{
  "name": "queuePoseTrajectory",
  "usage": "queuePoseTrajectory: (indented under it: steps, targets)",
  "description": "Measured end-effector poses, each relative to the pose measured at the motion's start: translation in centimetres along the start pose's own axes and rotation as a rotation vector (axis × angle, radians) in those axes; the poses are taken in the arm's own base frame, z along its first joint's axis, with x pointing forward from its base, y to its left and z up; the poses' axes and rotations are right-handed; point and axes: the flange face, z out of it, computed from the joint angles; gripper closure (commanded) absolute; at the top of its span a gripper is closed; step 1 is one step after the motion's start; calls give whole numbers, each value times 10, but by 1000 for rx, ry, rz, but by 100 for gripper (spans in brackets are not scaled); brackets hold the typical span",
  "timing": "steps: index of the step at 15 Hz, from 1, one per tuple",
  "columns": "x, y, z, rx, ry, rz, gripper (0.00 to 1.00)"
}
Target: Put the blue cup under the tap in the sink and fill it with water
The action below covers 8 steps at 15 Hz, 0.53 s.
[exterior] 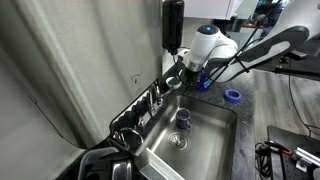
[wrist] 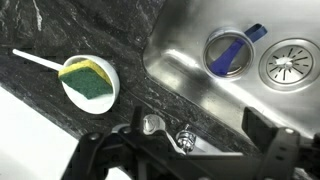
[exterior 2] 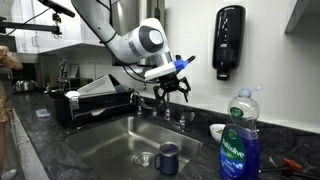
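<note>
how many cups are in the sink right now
1: the blue cup stands upright in the sink, beside the drain. Parts of the sink are hidden, so another is possible.

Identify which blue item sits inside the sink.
The blue cup, upright beside the drain; the flat blue tape ring and the blue soap bottle are outside the sink.
</note>
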Motion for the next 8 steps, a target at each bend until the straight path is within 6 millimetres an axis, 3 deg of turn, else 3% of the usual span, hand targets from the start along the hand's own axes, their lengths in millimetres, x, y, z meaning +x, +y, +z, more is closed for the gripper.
queuePoseTrajectory:
  steps: [8]
  targets:
    - [19,-6,31,-2,39,-163,0]
